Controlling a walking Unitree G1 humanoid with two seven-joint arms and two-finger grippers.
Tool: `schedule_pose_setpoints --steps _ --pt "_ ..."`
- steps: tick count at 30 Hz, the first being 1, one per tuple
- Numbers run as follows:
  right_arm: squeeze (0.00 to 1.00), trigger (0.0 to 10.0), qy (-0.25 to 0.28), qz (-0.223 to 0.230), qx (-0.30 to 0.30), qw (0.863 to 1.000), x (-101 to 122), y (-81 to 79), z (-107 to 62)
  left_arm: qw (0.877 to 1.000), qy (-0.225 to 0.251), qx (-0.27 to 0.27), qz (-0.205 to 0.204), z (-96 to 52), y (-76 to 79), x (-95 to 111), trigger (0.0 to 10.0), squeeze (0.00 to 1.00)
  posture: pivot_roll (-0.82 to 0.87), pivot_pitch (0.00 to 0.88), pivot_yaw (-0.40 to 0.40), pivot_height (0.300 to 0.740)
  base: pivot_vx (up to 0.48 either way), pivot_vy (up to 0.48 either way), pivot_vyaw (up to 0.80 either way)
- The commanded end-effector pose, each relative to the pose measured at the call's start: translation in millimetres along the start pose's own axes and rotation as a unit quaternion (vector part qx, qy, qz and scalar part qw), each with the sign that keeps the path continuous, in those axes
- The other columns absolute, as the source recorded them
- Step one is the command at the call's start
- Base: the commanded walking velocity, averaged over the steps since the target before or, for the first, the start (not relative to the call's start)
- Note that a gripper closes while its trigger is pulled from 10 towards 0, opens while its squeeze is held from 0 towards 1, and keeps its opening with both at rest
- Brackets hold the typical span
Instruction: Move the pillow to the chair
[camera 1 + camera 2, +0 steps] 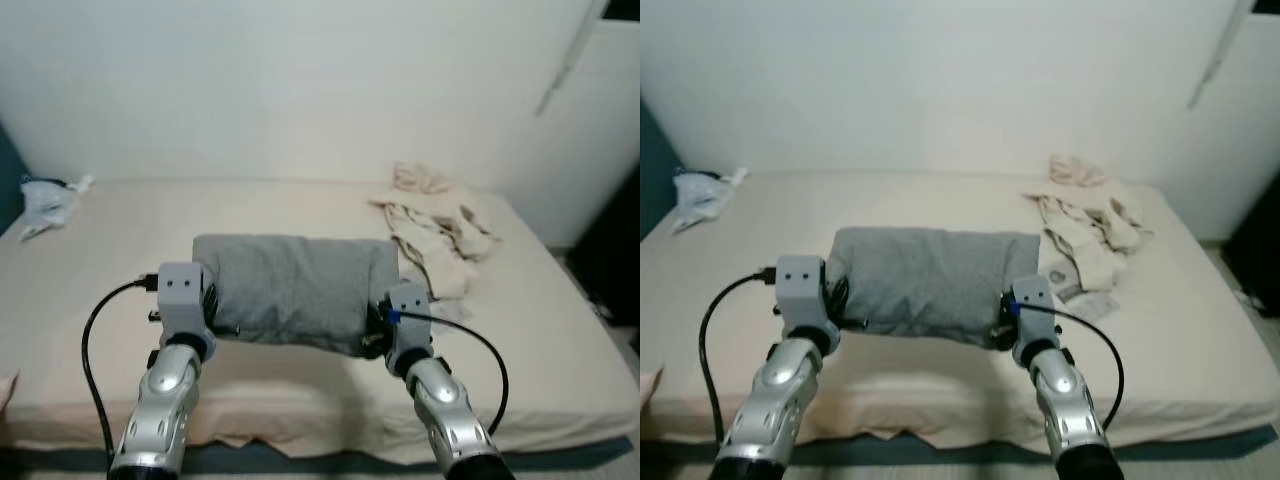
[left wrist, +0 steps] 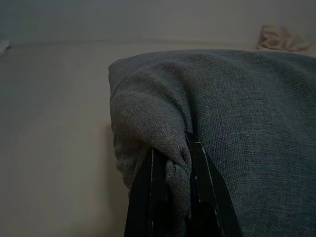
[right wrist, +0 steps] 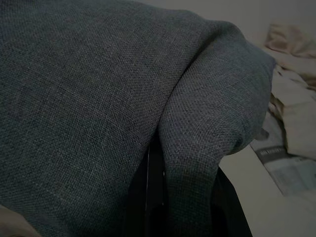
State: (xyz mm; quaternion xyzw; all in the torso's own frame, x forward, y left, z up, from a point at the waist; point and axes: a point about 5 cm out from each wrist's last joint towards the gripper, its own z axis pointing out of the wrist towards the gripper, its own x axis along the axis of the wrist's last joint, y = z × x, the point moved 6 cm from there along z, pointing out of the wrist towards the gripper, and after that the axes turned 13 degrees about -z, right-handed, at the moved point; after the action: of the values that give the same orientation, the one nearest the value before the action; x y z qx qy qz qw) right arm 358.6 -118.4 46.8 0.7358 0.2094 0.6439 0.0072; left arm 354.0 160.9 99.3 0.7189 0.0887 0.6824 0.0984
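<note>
Left eye view: you've got the grey pillow in the air above the bed, held crosswise between both arms. Left gripper is at the pillow's left end, right gripper at its right end, both touching fabric. Crumpled beige cloth sits further back to the right, and a clear plastic bag at the far left corner.

Right eye view: same layout. A paper label lies on the sheet just beside the pillow's right end, under the cloth pile.

Left wrist view: your left fingers are narrow, pinching a fold of the pillow's corner between them. Bed sheet beyond it.

Right wrist view: your right fingers are closed on a thick fold of pillow fabric, which bulges over and hides most of them. Printed paper and beige cloth lie beside it.
</note>
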Motion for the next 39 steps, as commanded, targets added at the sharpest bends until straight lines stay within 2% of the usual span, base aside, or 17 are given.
schedule_pose_setpoints --steps 1,10,19,39 --pt "0.0 10.0 0.019 0.005 0.01 1.0 11.2 -7.1 3.4 0.999 0.0 -0.032 0.005 2.7 15.2 2.6 10.0 0.0 0.03 0.047 0.005 0.74 0.0 0.0 0.0" --pt "0.0 10.0 0.015 0.008 0.005 1.0 7.7 -4.4 1.5 0.999 -0.006 -0.04 0.008 4.2 18.9 0.9 10.0 0.0 0.03 0.05 0.01 0.74 0.0 0.0 0.0" --pt "0.0 10.0 0.02 0.006 0.015 1.0 8.9 -7.0 1.3 0.999 -0.009 -0.035 0.013 3.3 15.6 -0.7 10.0 0.0 0.03 0.059 0.003 0.74 0.0 0.0 0.0" --pt "0.0 10.0 0.003 0.004 0.008 1.0 2.1 -2.9 0.7 0.999 -0.014 -0.023 0.018 2.4 12.1 -4.2 10.0 0.0 0.03 0.064 -0.006 0.74 0.0 0.0 -0.8"
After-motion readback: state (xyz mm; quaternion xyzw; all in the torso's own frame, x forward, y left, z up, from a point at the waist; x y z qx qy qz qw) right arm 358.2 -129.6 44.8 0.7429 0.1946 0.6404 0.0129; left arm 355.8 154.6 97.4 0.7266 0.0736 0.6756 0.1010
